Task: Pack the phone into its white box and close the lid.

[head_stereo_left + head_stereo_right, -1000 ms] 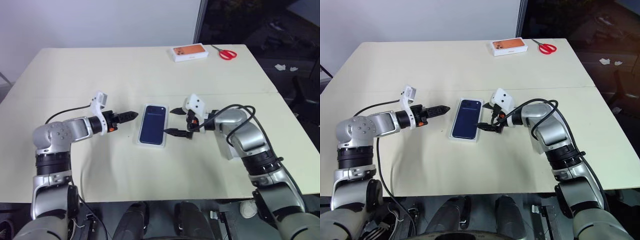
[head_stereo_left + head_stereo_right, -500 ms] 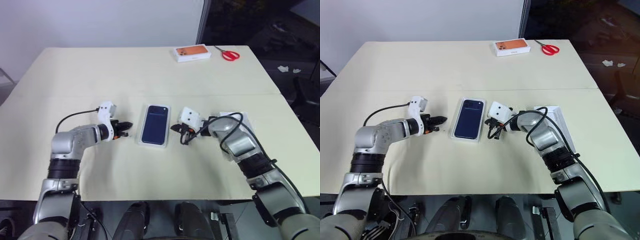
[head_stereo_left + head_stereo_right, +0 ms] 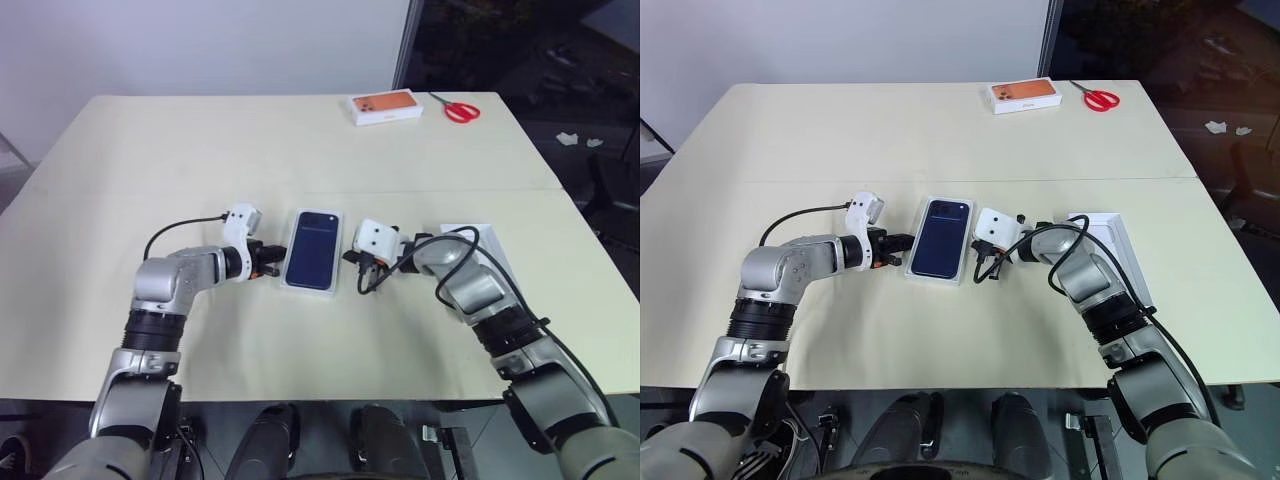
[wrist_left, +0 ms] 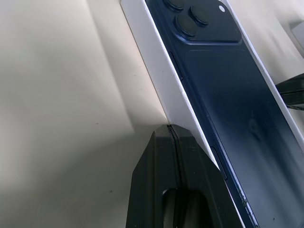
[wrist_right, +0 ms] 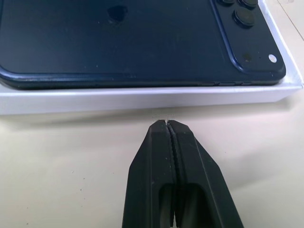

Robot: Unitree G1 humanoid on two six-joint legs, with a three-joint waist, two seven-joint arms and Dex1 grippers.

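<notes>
My left hand (image 3: 270,270) and right hand (image 3: 362,277), both pressed together and empty, flank the white box (image 3: 283,277) on the worktop (image 3: 300,150); the phone (image 3: 312,249) lies in it. My right arm partly hides the lid (image 3: 1118,240).

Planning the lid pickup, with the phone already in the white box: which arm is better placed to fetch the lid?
Right, probably. The lid lies by the right arm, across the white box from the left end effector. The right end effector, shut like the left, must open.
</notes>
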